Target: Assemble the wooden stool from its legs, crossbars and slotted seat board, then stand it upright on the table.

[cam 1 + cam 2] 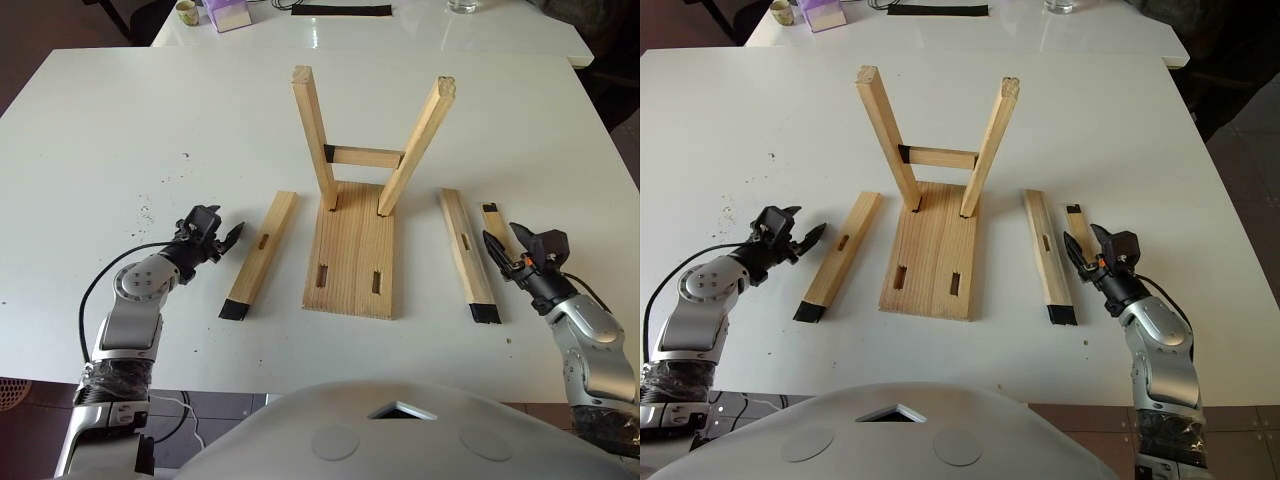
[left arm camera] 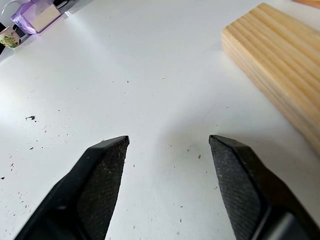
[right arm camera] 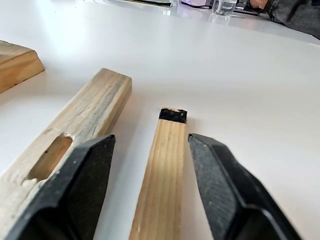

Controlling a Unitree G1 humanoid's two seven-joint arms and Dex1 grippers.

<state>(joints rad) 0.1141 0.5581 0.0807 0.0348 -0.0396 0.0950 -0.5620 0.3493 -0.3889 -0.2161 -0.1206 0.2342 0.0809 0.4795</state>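
Seat board (image 1: pixel 350 250) lies flat at mid-desk, slots up, long axis running from the robot's side toward the far edge. Two legs stand in its far slots, splayed apart at the top, joined by a fitted crossbar (image 1: pixel 365 156). The two near slots are open.

Left loose leg (image 1: pixel 260 255) lies flat just beside the board and roughly parallel to it, black-capped end toward the robot. Right loose leg (image 1: pixel 468 255) mirrors it on the other side. Loose crossbar (image 3: pixel 162 165) lies just outside the right leg, long axis also pointing away from the robot, black tip at the far end.

Right gripper (image 1: pixel 503 240) is spread open, low, one finger on each side of the loose crossbar's near end; not clamped. Left gripper (image 2: pixel 169 140) is also spread and holds nothing, over bare desk (image 1: pixel 120 130) just beside the left leg.

Judged step: half the frame is done and the second leg pair is pending. The next move calls for closing on the crossbar, then seating it in a loose leg's side mortise.
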